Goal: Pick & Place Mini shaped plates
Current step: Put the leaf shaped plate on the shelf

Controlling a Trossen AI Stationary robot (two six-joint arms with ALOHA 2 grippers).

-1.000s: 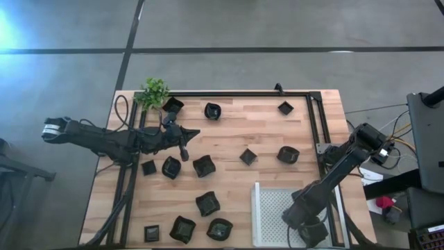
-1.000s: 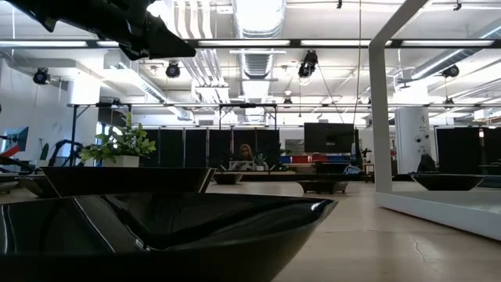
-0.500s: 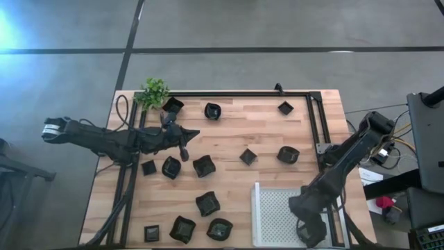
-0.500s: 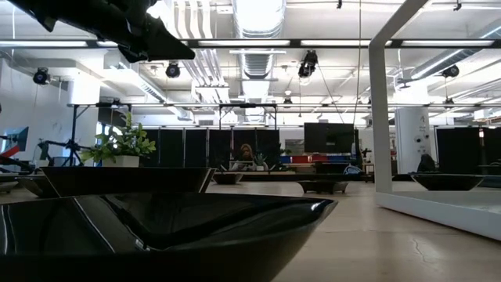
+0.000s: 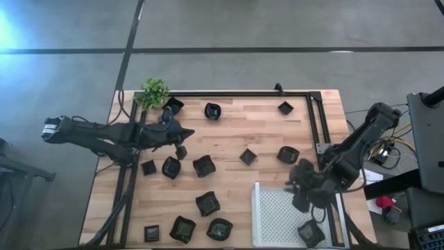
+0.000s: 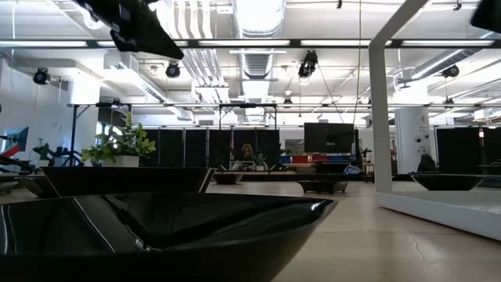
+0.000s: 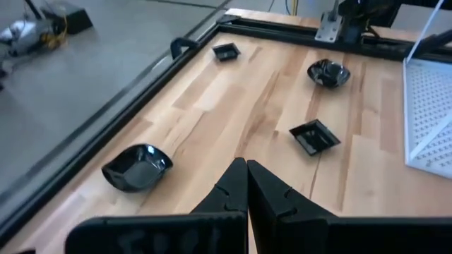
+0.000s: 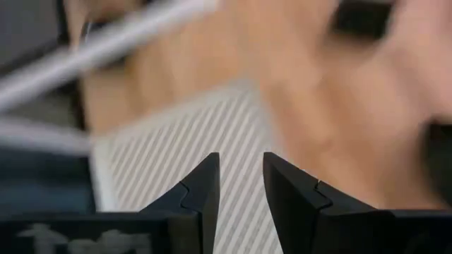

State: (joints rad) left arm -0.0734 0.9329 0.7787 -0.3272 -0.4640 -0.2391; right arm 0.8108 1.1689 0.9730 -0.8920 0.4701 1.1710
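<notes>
Hovering over the white perforated tray (image 5: 274, 215) at five o'clock, right end effector (image 8: 240, 185) parted, empty; left end effector (image 7: 246, 185) together.

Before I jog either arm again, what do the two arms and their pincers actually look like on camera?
Both arms are dark, jointed links. The left arm ends at its base in a pale, silvery section with dark cables looping nearby. The right arm has yellow and pale wires near its base. Each pincer, left and right, has two black, angular, wedge-shaped fingers with stepped outer edges.

Overhead looks straight down; low camera skims table (image 6: 376, 235) level; wrists look forward.
</notes>
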